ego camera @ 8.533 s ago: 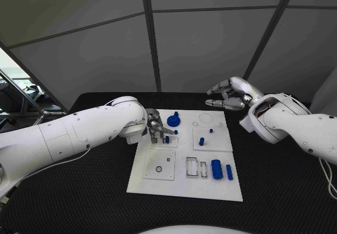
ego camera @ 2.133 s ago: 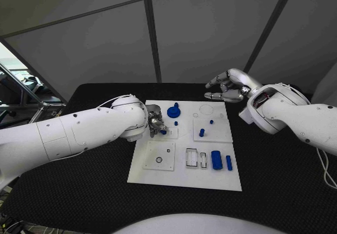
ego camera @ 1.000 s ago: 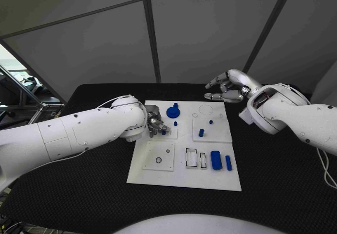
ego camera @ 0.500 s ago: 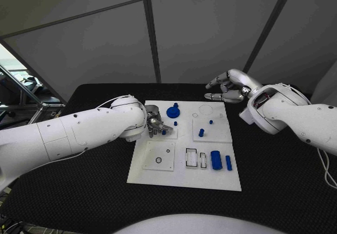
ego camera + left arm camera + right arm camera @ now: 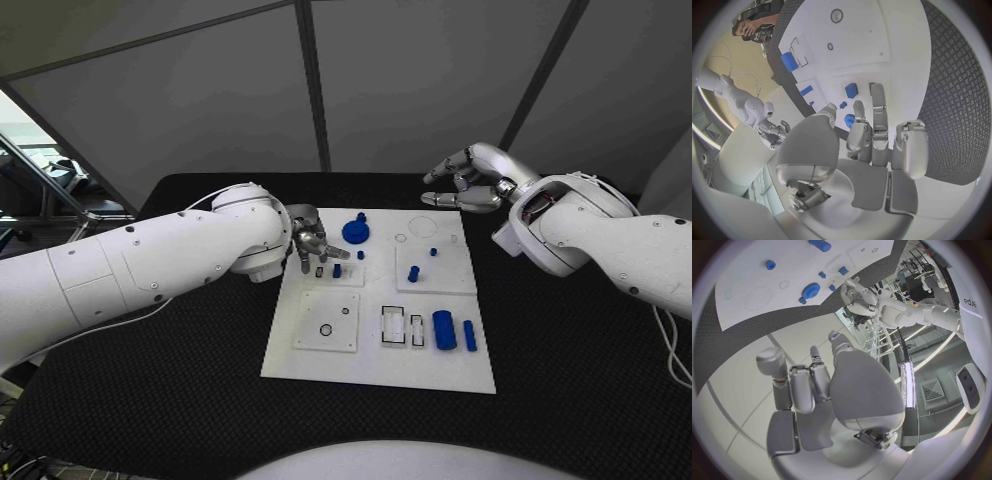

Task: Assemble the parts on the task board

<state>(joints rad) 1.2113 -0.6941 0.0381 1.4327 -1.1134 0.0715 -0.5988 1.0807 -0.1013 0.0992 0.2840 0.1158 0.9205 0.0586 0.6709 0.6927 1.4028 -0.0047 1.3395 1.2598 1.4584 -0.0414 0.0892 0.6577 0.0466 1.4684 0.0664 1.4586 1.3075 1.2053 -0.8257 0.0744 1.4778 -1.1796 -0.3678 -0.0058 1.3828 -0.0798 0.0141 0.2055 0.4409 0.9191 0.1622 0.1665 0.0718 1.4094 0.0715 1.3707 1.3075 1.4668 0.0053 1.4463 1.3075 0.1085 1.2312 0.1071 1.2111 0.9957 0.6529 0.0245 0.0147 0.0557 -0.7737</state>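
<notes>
The white task board [image 5: 378, 370] lies mid-table. My left hand [image 5: 310, 245] hovers over its far-left corner with the fingers spread and nothing in them; the left wrist view shows the same hand [image 5: 873, 145]. A short blue peg [image 5: 336, 270] stands free on the board just in front of those fingers. A blue gear [image 5: 355, 234] sits beside the hand. Another blue peg [image 5: 413, 272] stands mid-board. A thick blue cylinder [image 5: 444, 328] and a thin one [image 5: 469, 333] lie near the right edge. My right hand [image 5: 469, 185] hangs above the board's far edge, fingers curled, holding nothing.
Small white inset plates [image 5: 327, 328] and slotted recesses [image 5: 392, 325] occupy the board's near half. The black textured table [image 5: 173, 400] surrounds the board. Grey wall panels stand behind the table.
My left hand has drawn back slightly from the short blue peg toward the board's far-left corner. The peg stays standing. My right hand has not moved.
</notes>
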